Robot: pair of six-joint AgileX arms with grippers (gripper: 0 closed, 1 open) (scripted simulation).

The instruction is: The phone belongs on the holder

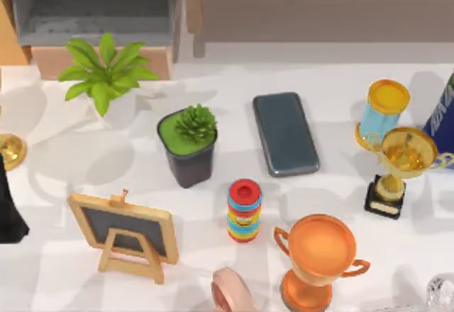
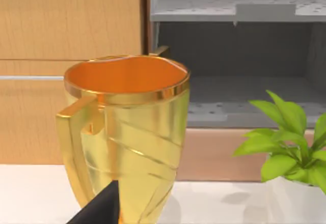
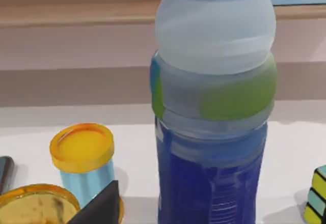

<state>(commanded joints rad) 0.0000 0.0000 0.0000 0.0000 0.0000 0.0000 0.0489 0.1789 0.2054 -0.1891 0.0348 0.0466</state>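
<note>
Top view shows the phone [image 1: 285, 133] lying flat on the worktop [image 1: 64, 149] between the potted succulent [image 1: 189, 145] and the hourglass [image 1: 383, 112], ungrasped, so we judge reaching is next; whether either end effector is apart, we cannot tell.

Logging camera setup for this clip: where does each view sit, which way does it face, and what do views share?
Top: above the table, looking down at the phone.
Left wrist: low on the left arm, facing a gold cup and leafy plant; a dark gripper tip shows.
Right wrist: low, facing a blue bottle and yellow-lidded jar.
Shared: plant, jar.
</note>
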